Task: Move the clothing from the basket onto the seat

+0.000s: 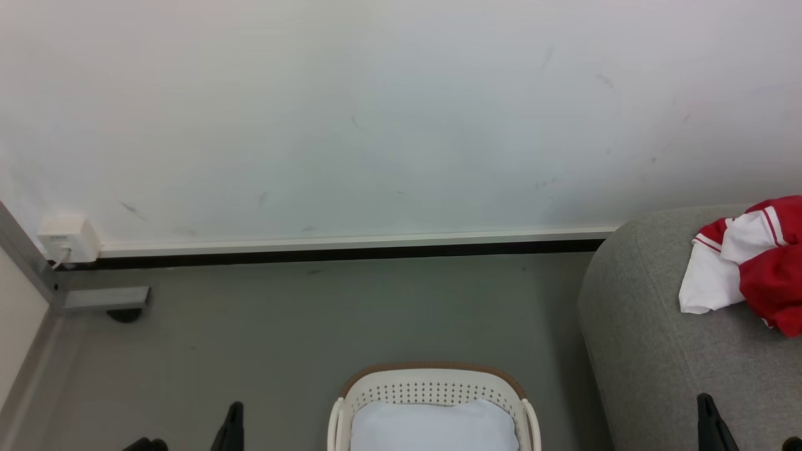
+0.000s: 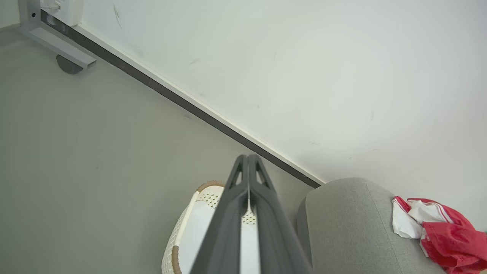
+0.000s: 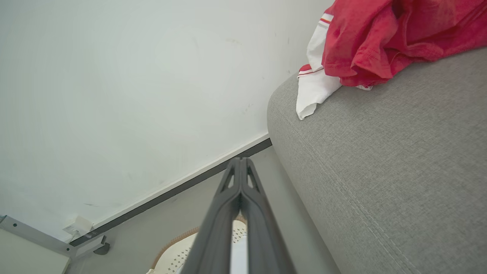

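On the rounded end of the grey sofa (image 1: 645, 326) lies the crumpled red-and-white garment (image 1: 761, 263), ahead-right of the right gripper (image 3: 240, 161), farther from the left gripper (image 2: 247, 156). Both are pinched closed, empty; the laundry basket (image 1: 432, 383) seemingly holds a pale pad (image 1: 432, 426).

Scuffed white wall (image 1: 376, 113) at the far side, dark skirting (image 1: 338, 255) along grey floor (image 1: 282, 326), socket box (image 1: 67, 238) and metal leg (image 1: 103, 299) far left.

The clothing (image 1: 761, 263) lies at the seat's (image 1: 658, 351) far edge; the basket (image 1: 432, 383), a pad (image 1: 432, 426) inside, stands left of the seat.
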Robot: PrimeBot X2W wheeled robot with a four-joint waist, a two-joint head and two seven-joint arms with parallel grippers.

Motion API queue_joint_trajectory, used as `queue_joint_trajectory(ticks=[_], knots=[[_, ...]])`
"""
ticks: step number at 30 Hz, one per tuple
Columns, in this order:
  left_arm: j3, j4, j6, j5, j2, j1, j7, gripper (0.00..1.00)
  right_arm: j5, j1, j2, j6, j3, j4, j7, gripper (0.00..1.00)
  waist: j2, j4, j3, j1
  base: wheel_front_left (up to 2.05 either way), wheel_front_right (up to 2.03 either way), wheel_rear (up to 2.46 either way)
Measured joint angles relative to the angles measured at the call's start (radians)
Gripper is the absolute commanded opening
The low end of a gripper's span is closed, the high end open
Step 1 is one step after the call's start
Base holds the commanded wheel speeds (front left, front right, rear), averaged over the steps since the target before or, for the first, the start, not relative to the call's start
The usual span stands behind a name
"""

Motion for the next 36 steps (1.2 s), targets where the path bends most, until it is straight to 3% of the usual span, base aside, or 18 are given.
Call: queue_joint_trajectory(ticks=[36], knots=[[0.068,-0.05,-0.018,-0.444,0.0,-0.048,0.115,0.0,0.475,-0.053,-0.004,0.0,-0.017,-0.052,0.116,0.0,0.0,-0.001,0.017,0.0,0.0,0.0,0.0]])
